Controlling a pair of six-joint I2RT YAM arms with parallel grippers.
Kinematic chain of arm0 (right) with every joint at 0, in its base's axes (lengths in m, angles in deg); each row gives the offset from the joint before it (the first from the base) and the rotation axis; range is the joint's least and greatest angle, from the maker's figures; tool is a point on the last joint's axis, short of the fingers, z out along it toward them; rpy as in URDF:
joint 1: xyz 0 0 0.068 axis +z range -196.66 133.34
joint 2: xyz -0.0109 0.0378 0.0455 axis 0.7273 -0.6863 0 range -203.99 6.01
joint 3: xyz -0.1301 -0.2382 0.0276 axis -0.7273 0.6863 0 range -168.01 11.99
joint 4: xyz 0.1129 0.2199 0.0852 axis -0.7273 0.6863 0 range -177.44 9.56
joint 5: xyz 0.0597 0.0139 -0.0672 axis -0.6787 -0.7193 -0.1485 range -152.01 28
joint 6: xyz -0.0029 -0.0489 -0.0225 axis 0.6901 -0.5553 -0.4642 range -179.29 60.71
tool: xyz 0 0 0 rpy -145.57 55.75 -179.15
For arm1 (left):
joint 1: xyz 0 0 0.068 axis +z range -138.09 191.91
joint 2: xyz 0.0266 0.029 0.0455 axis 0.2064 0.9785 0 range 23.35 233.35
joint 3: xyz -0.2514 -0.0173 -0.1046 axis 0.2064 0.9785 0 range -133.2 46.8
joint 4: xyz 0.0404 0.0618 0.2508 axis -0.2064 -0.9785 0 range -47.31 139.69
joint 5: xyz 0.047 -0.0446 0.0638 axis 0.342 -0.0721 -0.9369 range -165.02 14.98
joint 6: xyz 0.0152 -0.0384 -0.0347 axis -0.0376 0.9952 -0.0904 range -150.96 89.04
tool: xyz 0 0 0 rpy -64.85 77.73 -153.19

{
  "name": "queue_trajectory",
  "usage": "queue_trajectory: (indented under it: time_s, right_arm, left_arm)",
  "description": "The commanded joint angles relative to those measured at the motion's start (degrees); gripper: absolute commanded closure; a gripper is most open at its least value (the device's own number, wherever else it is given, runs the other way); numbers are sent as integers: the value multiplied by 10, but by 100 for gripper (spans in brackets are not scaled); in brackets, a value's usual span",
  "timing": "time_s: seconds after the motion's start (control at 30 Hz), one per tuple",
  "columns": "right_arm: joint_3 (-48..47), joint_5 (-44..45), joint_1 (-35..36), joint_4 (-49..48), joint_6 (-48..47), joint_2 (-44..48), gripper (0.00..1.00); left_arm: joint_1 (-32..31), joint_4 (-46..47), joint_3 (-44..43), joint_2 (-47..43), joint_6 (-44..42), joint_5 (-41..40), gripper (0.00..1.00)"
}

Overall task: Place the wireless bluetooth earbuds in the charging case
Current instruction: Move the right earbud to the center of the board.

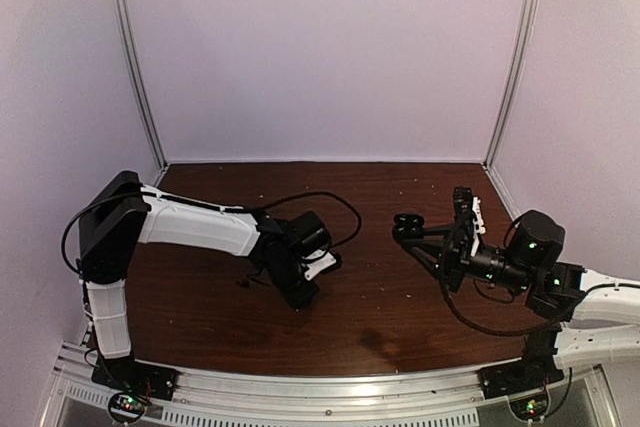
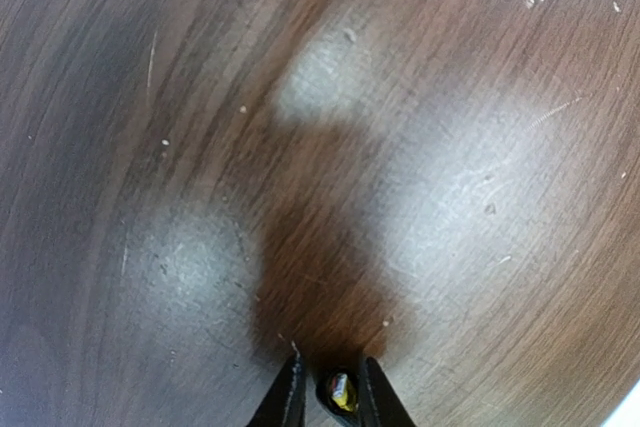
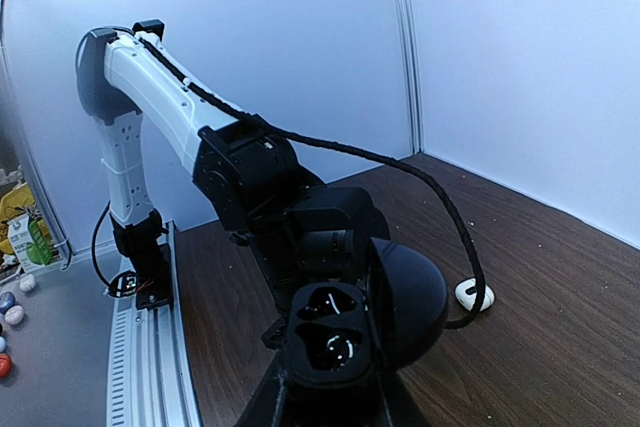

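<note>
The black earbud, one in view, sits pinched in your narrowly parted left gripper. Your right gripper is clamped on one open black charging case.

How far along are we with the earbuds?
Done: black charging case is open, gripped in the right claw, both wells look empty. In hand: left claw pinches a small dark earbud. Left: seat it; a white piece lies on the table.
</note>
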Motion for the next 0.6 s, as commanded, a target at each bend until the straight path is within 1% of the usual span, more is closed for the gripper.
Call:
queue_trajectory:
  time_s: [0.0, 0.1, 0.2, 0.37, 0.57]
  right_arm:
    - [-9, -3, -4, -10, -6, 2, 100]
    - [-8, -1, -4, -13, -6, 2, 100]
    - [-9, -1, -4, -15, -6, -1, 100]
    - [-8, -2, -3, -17, -7, -3, 100]
    - [2, 1, -4, -33, -5, -5, 100]
  left_arm:
    - [2, -23, -2, 8, 6, 0, 79]
    - [2, -23, 3, 2, 7, 0, 79]
    - [3, -20, 3, 1, 7, -4, 84]
    - [3, 5, 8, -12, 10, -4, 89]
    - [4, 66, 37, -73, 17, -19, 94]
